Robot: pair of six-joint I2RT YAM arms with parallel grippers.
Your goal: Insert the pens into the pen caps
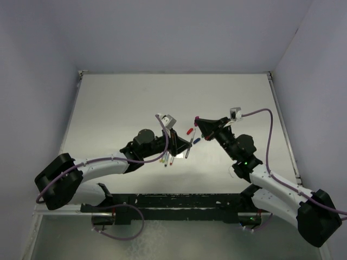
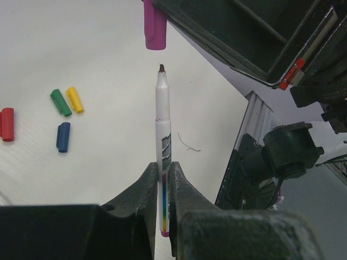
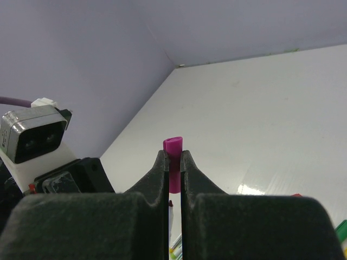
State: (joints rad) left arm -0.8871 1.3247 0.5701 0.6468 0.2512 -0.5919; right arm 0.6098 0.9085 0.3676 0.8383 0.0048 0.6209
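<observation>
- Left claw [image 2: 163, 172] clamps a pen [image 2: 162, 116], its tip just short of the purple cap [image 2: 155, 26], not touching.
- Right claw [image 3: 173, 158] pinches that cap above the worktop [image 2: 108, 65].
- Step: lining up; next, I judge, a straight push along the pen's axis.

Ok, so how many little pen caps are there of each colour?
red cap: 1
green cap: 1
yellow cap: 1
blue cap: 1
purple cap: 1
Total: 5 caps
</observation>
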